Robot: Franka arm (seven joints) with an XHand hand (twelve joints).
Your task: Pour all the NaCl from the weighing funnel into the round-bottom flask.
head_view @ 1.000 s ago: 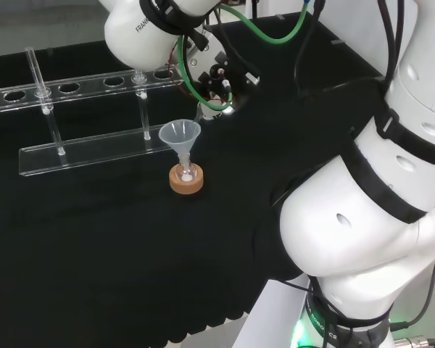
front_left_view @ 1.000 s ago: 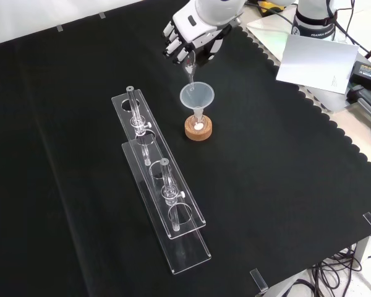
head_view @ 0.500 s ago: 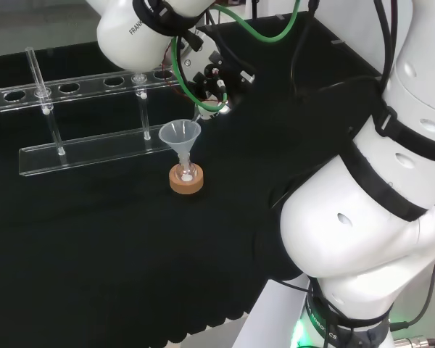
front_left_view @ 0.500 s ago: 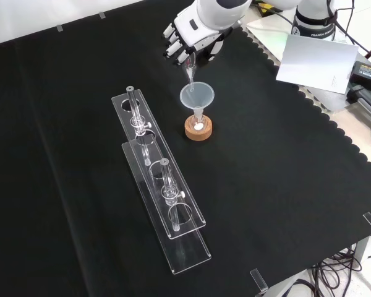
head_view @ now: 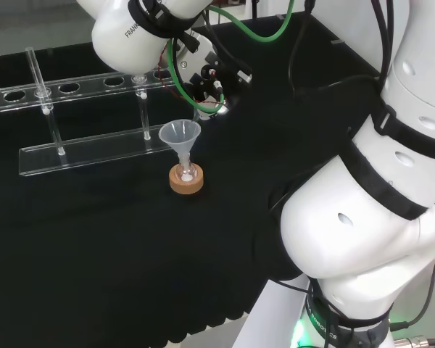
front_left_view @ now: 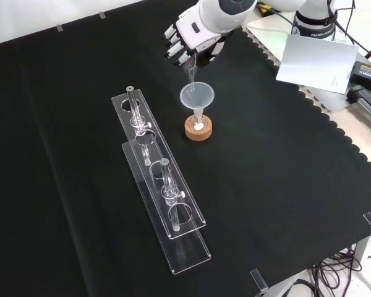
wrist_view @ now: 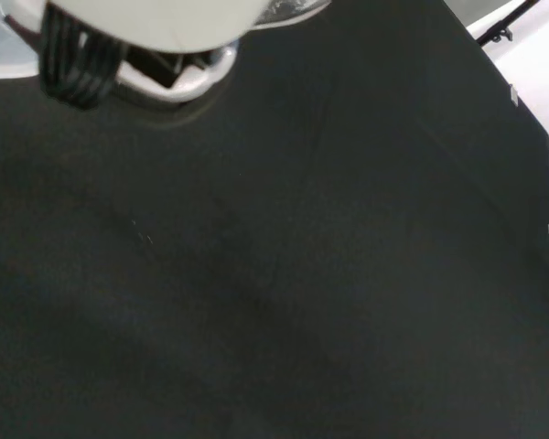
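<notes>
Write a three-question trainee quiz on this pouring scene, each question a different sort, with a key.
1. True or false: the hand holds the weighing funnel with its tip pointing down toward the plastic funnel.
2. Multiple choice: the round-bottom flask sits on A) a red ribbed ring, B) a cork ring, C) the bare cloth.
3. Fill in: in the front view, the clear racks with upright glass tubes lie to the ____ of the flask.

Key: 1 true; 2 B; 3 left. White powder already shows inside the flask.
</notes>
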